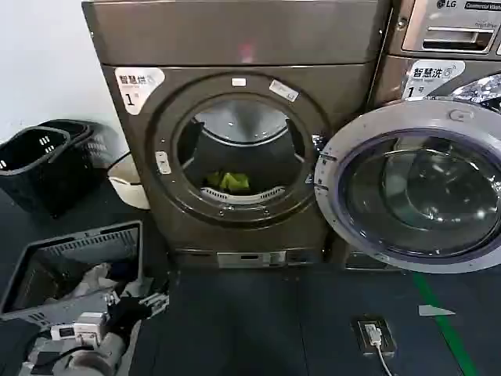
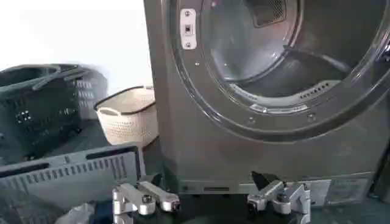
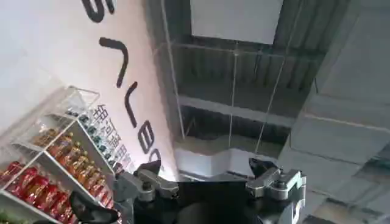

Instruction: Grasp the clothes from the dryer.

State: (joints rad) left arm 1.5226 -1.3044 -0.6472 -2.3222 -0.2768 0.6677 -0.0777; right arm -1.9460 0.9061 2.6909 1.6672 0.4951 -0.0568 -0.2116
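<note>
The left gripper [image 1: 149, 304] is hanging low at the near left, just past the corner of a grey slatted basket [image 1: 47, 309] that is holding whitish cloth; its fingers [image 2: 159, 196] are standing spread apart with nothing between them, pointing toward the foot of the dryer [image 1: 235, 47]. The right gripper [image 3: 210, 176] is pointing up at a ceiling and a snack shelf [image 3: 55, 158], its fingers likewise spread and empty. Farther on, the dryer's round door [image 1: 415, 188] is standing swung open to the right. Inside the steel drum, the clothes [image 1: 228, 182] are lying as a small yellow-green bundle on the drum floor near the front lip, well apart from both grippers
</note>
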